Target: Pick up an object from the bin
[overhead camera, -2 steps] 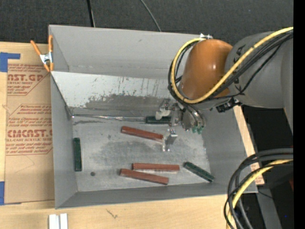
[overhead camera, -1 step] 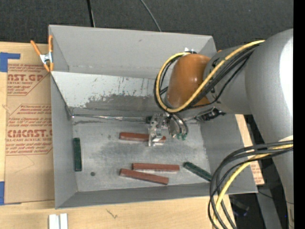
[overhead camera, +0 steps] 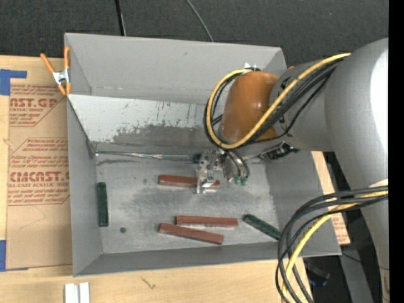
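**binwatcher:** ok, where's the gripper (overhead camera: 208,178) relative to anything grabbable in the bin (overhead camera: 158,68)? And is it open or closed?

**kuka_fan:** It's low, right over the right-hand end of a reddish-brown flat stick (overhead camera: 177,181). That's the closest thing to it by far. Almost the whole stick sticks out from the gripper toward the view's left, with its long axis close to level across the picture. So the gripper is at one tip, not the middle. Open or clamped, honestly can't tell. The tip is a tangle of shiny bits sitting on the stick end, and I can't say it's holding anything.

**binwatcher:** Anything else near it?

**kuka_fan:** Below the gripper in the view, well apart from it, there are two more brown sticks: one (overhead camera: 206,221) roughly level and a second (overhead camera: 190,233) just under it, tilted a bit. Down and to the right of the gripper lies a dark green stick (overhead camera: 262,226), slanted. Far off to the gripper's left there's another green stick (overhead camera: 101,204), standing vertical in the view.

**binwatcher:** So what matters for the lift?

**kuka_fan:** My guess: an end grab means the long free part hangs out left and could droop or pivot. Closing across the narrow width, square to that level axis, looks like the safer bet.
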Motion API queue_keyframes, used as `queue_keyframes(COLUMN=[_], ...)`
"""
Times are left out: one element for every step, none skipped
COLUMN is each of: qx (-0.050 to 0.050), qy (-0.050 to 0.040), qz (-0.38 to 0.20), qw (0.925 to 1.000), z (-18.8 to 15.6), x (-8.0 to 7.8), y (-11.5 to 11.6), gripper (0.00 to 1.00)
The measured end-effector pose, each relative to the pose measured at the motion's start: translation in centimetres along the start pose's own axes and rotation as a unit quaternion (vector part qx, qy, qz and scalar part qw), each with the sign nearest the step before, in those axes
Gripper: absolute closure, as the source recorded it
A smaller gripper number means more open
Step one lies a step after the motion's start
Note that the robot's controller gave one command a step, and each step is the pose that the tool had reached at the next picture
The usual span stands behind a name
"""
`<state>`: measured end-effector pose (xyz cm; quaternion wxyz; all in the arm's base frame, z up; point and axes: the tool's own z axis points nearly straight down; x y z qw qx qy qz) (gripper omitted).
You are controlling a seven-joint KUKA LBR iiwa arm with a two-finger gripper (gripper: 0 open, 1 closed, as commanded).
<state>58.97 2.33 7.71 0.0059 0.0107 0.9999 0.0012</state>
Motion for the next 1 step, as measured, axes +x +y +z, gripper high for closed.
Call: queue_keyframes(qx=[0.001], qy=[0.0001], qz=[-0.067], qw=[0.9978], z=[-18.92], x=[0.93], y=[1.23], gripper=[1.00])
